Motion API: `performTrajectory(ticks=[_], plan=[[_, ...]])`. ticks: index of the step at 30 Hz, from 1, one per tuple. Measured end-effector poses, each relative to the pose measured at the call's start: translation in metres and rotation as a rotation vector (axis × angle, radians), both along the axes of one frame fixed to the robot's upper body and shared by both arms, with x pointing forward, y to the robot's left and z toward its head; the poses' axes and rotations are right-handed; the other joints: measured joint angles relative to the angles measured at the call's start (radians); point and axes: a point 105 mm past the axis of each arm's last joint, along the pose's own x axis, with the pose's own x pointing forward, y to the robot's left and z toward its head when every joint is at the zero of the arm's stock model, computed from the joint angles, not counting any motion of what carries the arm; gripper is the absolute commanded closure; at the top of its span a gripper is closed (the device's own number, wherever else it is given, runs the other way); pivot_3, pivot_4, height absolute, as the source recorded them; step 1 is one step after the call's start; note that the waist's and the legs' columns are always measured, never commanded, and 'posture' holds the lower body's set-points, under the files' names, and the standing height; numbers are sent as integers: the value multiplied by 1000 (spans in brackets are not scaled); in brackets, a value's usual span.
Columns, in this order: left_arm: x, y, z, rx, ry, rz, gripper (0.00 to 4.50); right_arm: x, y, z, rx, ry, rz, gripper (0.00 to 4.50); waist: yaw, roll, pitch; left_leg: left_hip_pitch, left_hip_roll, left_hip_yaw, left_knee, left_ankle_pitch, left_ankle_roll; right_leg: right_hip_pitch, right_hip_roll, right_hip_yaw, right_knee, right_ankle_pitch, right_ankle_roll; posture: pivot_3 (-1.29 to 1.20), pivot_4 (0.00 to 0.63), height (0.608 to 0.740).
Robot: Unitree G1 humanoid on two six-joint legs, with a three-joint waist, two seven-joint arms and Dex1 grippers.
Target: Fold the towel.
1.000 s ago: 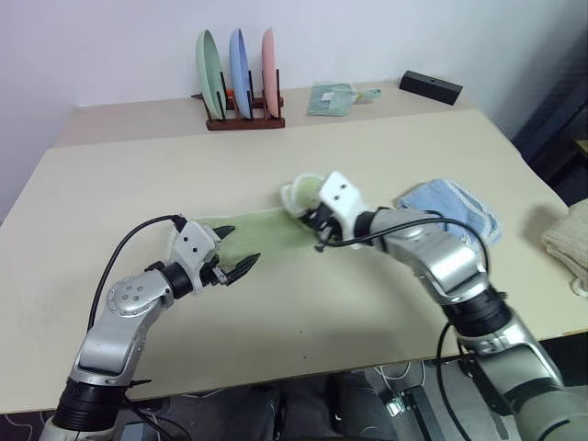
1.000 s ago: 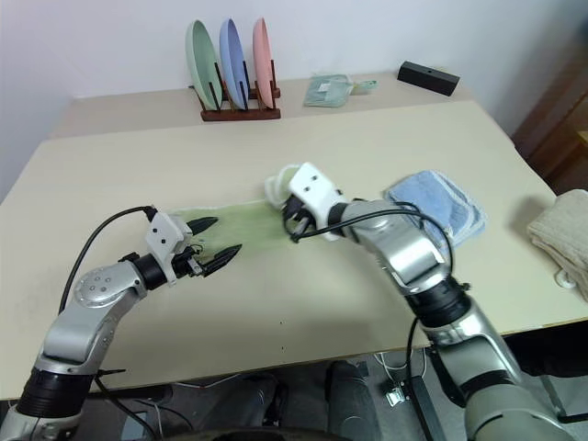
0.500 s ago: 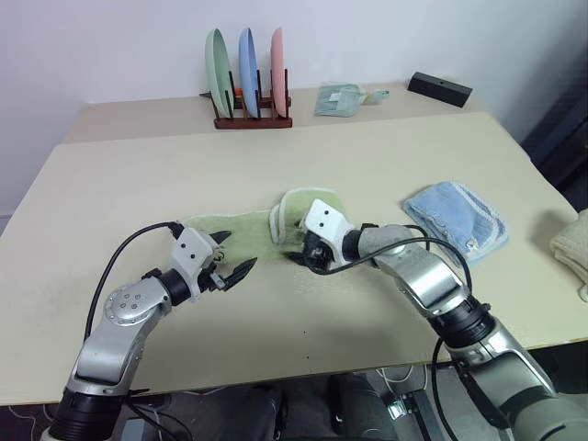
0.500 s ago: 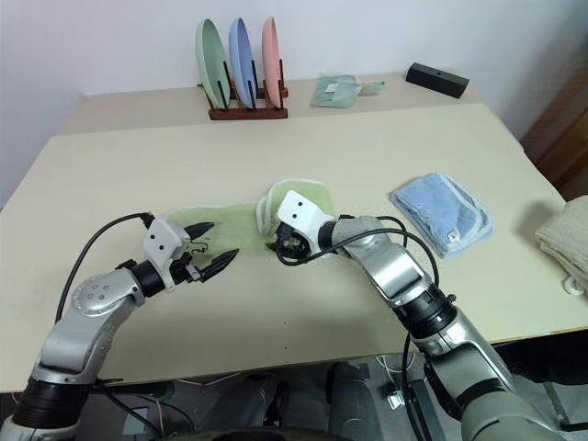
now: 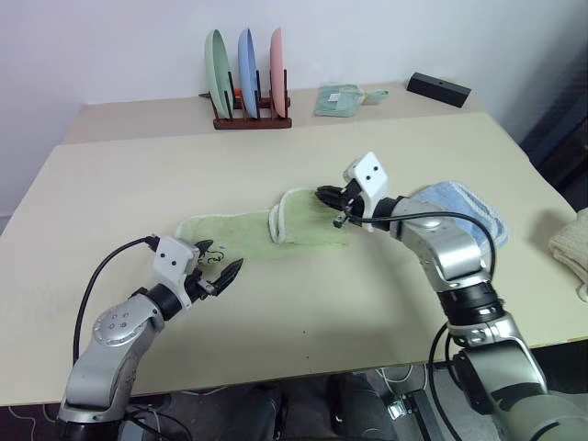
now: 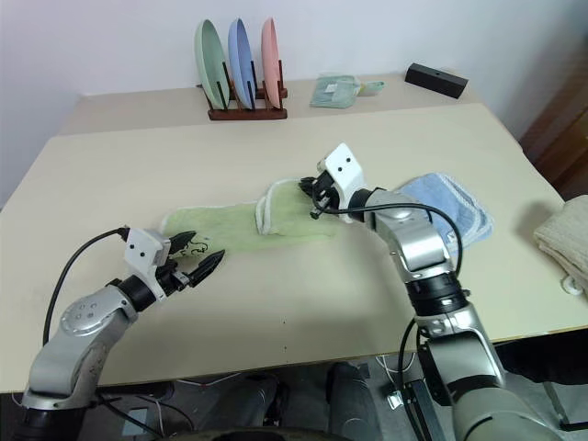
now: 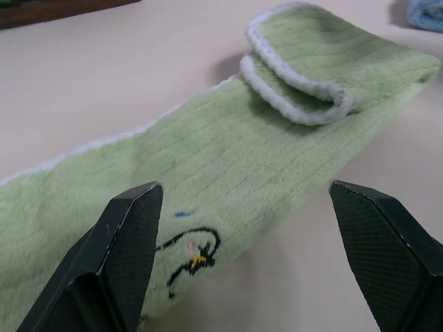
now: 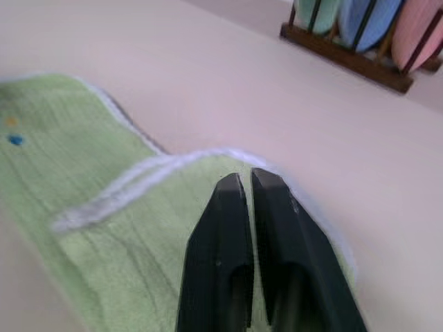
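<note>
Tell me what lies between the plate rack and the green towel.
Only bare tabletop lies between the plate rack and the green towel, seen in the left eye view.

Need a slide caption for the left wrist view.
Open left gripper fingers frame the light green fluffy terry towel, its far end folded over.

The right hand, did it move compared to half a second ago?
Yes. The right hand shifted a little above the green towel.

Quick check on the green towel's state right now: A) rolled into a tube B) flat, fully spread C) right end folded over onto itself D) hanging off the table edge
C: the towel lies on the table with its right end doubled back, the white edging forming a flap.
</note>
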Motion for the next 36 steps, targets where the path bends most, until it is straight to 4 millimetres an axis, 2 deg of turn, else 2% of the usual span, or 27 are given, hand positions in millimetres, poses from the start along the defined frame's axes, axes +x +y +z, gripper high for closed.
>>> performTrajectory(ticks=[2,6,11,16,17,18,19,20,23,25,27,31,36], plan=[[1,2,-1,-17,3,36,554,8,8,-19,-21,16,-7,4445,-1,0,0,0,0,0,0,0,0,0,0,0,0,0,0,0,150,740],[-5,10,-11,-15,41,91,554,8,19,-59,-73,89,23,4445,-1,0,0,-1,0,0,0,0,0,-1,0,0,0,0,0,0,150,740],[-13,15,-14,-37,65,149,554,5,22,-66,-125,45,72,4445,-1,0,-1,2,0,0,0,0,0,2,0,0,1,0,0,0,150,740],[-17,21,-17,-63,93,212,554,4,21,-63,-129,9,79,4445,-1,0,-1,2,0,0,0,0,0,1,1,0,1,0,0,0,150,740],[-18,22,-18,-78,103,227,554,4,21,-62,-126,3,83,3926,-1,0,-1,2,0,0,0,0,-1,1,1,0,1,0,0,0,150,740],[-19,22,-18,-101,110,243,554,3,21,-59,-121,-6,89,3681,-1,0,-1,1,0,0,0,0,-1,1,1,0,1,0,0,0,150,740],[-20,24,-18,-138,123,266,317,2,21,-55,-116,-21,104,3180,-1,0,-1,1,0,0,0,0,-1,0,1,0,1,0,0,0,150,740],[-22,24,-18,-176,138,288,40,-1,22,-46,-109,-47,126,2686,0,0,-1,0,0,0,0,0,-1,0,1,0,1,0,0,0,150,740],[-29,25,-23,-238,209,334,0,-11,26,-14,-102,-160,212,1121,0,0,-1,0,0,0,0,0,-1,0,1,0,1,0,0,0,150,740],[-35,24,-26,-295,255,362,0,-20,27,-1,-123,-218,272,144,0,0,-1,1,0,0,0,0,-1,0,1,0,0,0,0,0,150,740],[-37,25,-28,-351,290,411,0,-29,30,4,-134,-245,321,23,2,0,-1,1,0,-1,0,-1,-1,1,1,0,0,0,0,0,150,740],[-27,30,-22,-520,318,510,0,-41,37,-2,-162,-262,388,23,2,-1,-1,1,0,-1,1,0,-1,1,1,0,1,0,0,0,150,740],[-3,35,-14,-765,358,591,0,-46,41,-2,-179,-302,413,23,4,-1,-1,1,0,-1,2,0,-1,1,1,0,2,0,0,0,150,740]])
